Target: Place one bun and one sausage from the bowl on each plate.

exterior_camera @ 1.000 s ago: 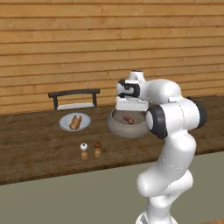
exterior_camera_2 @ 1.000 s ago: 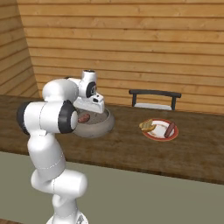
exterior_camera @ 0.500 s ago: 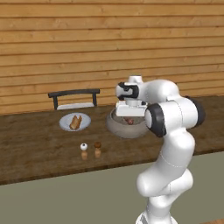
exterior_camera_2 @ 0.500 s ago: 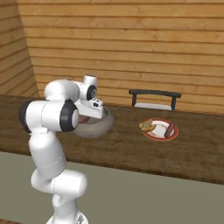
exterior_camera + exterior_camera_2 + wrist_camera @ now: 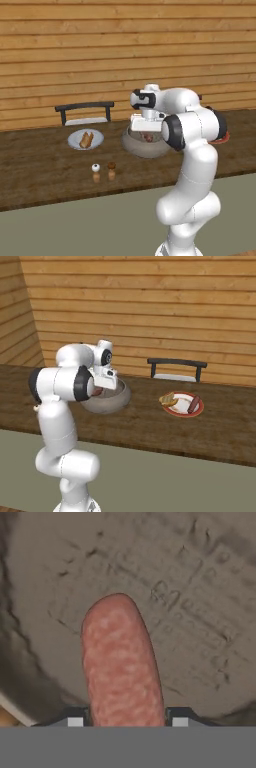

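The grey stone-like bowl [image 5: 134, 146] [image 5: 114, 401] stands mid-counter. My gripper [image 5: 147, 132] [image 5: 127, 721] reaches down inside it. In the hand view a pink sausage [image 5: 122, 667] is held just above the bowl floor [image 5: 200, 612], and both fingertips [image 5: 75, 720] press against its sides. The pale plate [image 5: 75, 142], left of the bowl, carries a bun [image 5: 87, 139]. To the right of the bowl, the red-rimmed plate [image 5: 176, 410] holds a bun [image 5: 169, 400] and a sausage [image 5: 194, 403]. In the left base view its red edge [image 5: 228, 136] peeks out behind my arm.
A dark rack [image 5: 84, 107] [image 5: 176, 362] with a white sheet under it stands at the back against the wooden wall. Two small shakers [image 5: 96, 172] [image 5: 112, 171] stand near the counter's front edge, ahead of the pale plate.
The hand has dropped lower into the bowl, and the jaws have closed from wide open onto the sausage.
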